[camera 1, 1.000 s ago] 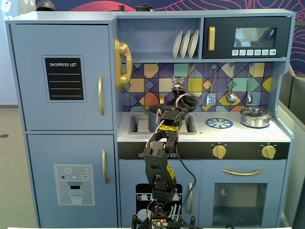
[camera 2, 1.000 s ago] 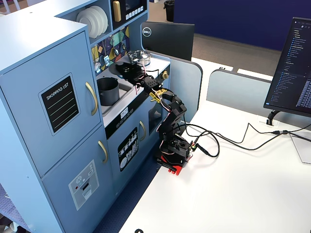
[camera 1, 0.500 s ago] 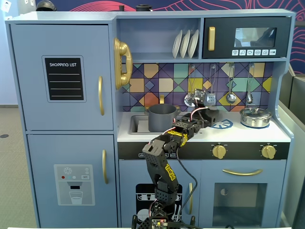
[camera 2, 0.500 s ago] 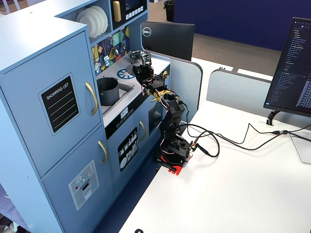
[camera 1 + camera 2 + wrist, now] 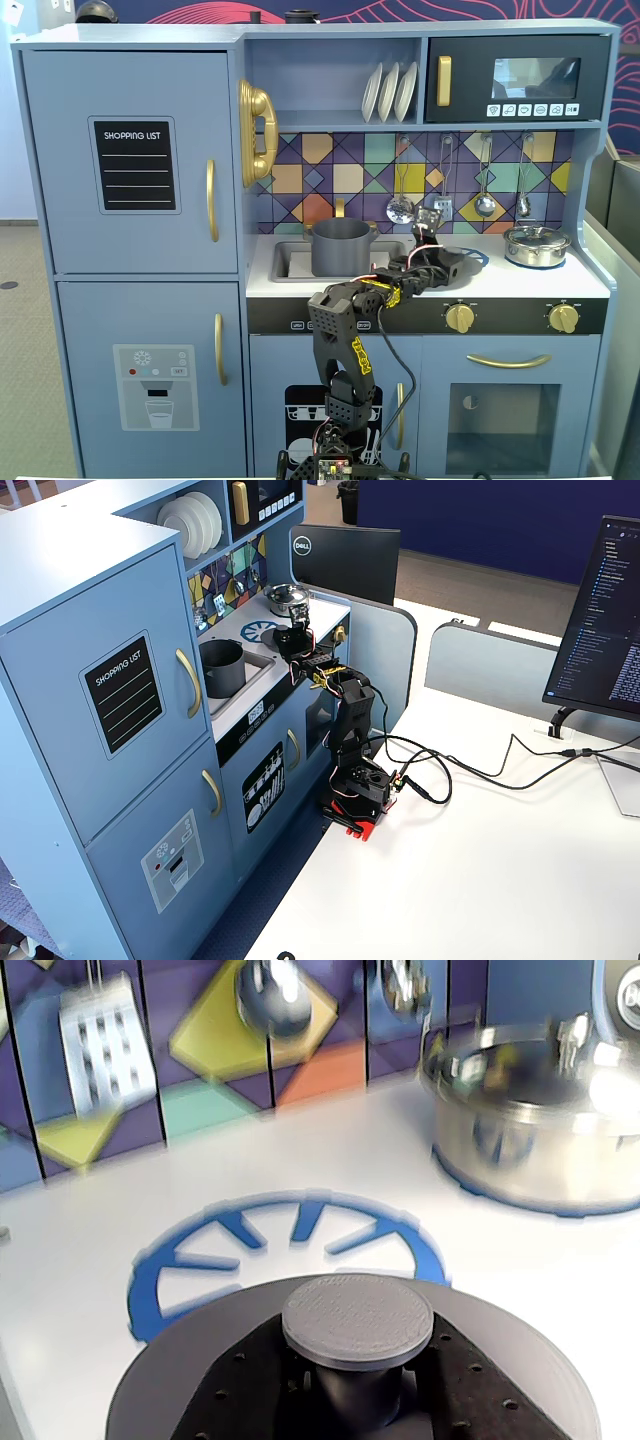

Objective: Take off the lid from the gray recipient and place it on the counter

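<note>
Already the gray recipient (image 5: 341,247), a tall matte cylinder with small side handles, stands open-topped in the sink recess at the left of the counter (image 5: 500,278) in a fixed view, so lifting appears done and only the setting-down remains; to its right the gripper (image 5: 357,1380) carries the lid (image 5: 520,1355), its black perforated jaws clamped on the stem beneath the flat, finely ridged knob, as the wrist view shows; the lid is a round, dull dark gray disc, held over the white, smooth worktop just short of the printed blue burner ring (image 5: 285,1250), and whether it touches the surface cannot be told; farther right sits a low shiny silver pot (image 5: 540,1125) with a mirror-like wall on its own blue ring; a tiled backsplash (image 5: 330,165) of coloured facets with hanging metal utensils (image 5: 485,200) runs behind.
</note>
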### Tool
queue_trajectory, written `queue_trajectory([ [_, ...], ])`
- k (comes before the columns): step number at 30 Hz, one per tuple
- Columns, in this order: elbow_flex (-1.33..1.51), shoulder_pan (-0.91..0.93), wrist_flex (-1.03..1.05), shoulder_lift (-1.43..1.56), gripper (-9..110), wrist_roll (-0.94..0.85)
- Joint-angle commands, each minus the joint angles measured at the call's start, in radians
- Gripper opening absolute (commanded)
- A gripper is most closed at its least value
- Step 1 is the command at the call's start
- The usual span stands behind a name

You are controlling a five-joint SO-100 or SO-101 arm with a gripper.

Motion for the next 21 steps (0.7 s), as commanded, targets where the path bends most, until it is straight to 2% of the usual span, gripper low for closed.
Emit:
queue_trajectory([
  [1,-0.006,-0.003,-0.046,-0.003,0,0.009],
  [14,0.032,-0.006,-0.091,-0.052,0,-0.009],
  [21,0.052,0.003,-0.140,-0.048,23,-0.002],
])
